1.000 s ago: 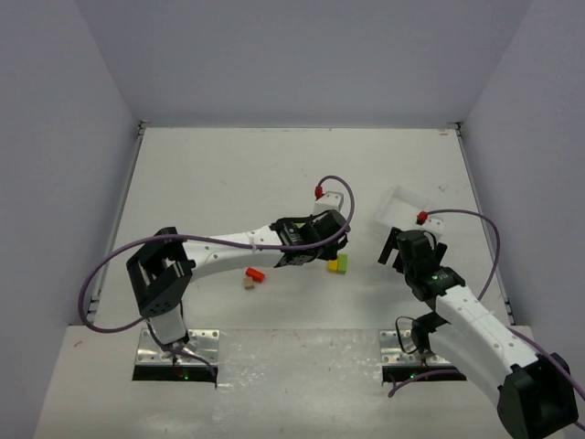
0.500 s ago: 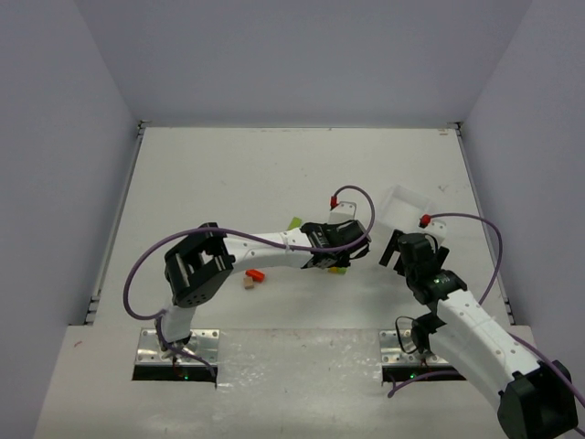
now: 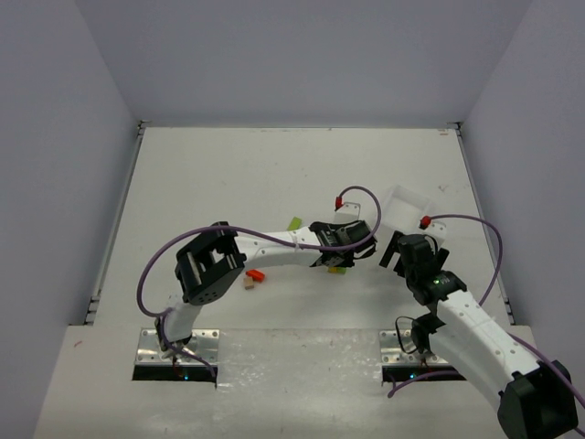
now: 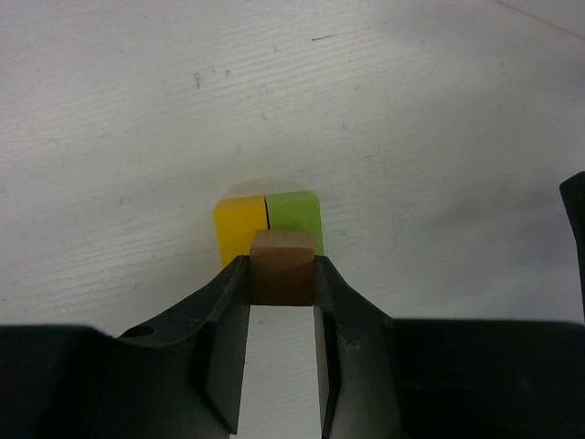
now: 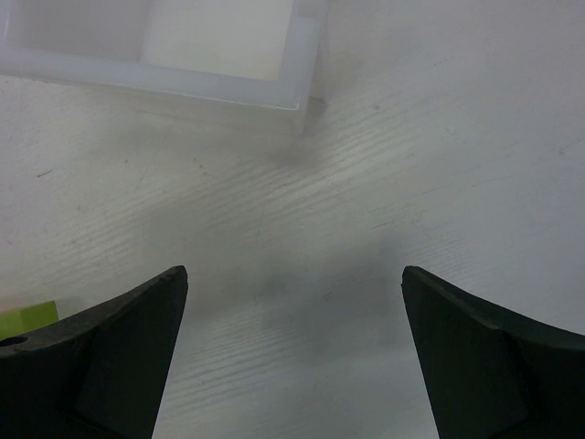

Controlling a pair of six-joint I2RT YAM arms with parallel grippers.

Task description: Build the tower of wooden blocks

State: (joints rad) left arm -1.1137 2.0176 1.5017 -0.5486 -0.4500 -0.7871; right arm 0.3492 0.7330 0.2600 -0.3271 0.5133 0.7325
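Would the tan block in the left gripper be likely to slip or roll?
Probably stiff: the tan block shows square edges while clamped in the left gripper. Flat faces suggest it would slide, not roll. Its smooth sides might slip under a loose grip.

Pale, wood-grained surface (image 3: 228, 174), seen from above. A yellow block (image 4: 239, 229) and a lime green block (image 4: 294, 219) lie side by side on it, touching along one face. A second lime green block (image 3: 294, 222) lies apart, farther back. Toward the near left, a red-orange block (image 3: 255, 274) and a tan block (image 3: 247, 284) lie just beside each other. A white square tray (image 3: 402, 190) rests at the right.
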